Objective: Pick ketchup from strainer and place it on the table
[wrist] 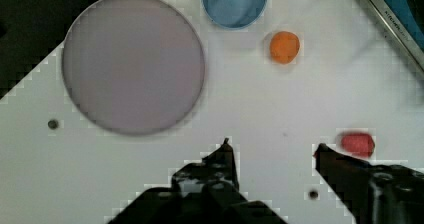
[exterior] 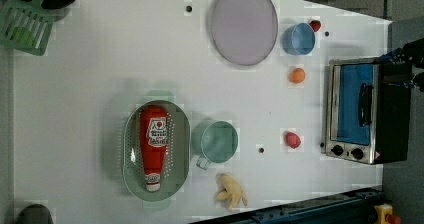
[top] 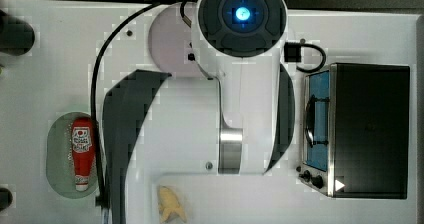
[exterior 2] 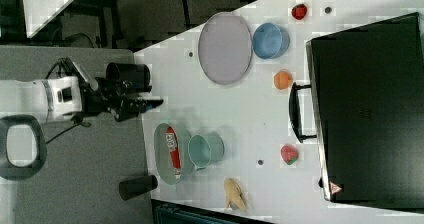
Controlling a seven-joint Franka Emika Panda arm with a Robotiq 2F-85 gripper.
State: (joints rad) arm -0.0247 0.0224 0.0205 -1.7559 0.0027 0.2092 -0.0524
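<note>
The ketchup [exterior: 154,144] is a small red squeeze bottle with a white-and-red label. It lies lengthwise in the pale green perforated strainer [exterior: 131,149] on the white table [exterior: 75,109]. The top view shows the ketchup [top: 82,151] in the strainer [top: 60,154] at the top view's left, beside my arm. In the right view my gripper [exterior 2: 150,104] hangs above the table's edge, apart from the ketchup [exterior 2: 172,151] and the strainer [exterior 2: 161,156]. In the wrist view my gripper [wrist: 274,149] is open, with only bare table between its fingers [wrist: 227,156].
A green cup [exterior: 218,141] stands right beside the strainer, with a banana [exterior: 231,191] near it. A grey-lilac plate [exterior: 243,24], a blue cup [exterior: 299,39], an orange fruit [exterior: 297,75] and a red fruit [exterior: 293,139] lie further off. A toaster oven [exterior: 360,111] stands at the left view's right.
</note>
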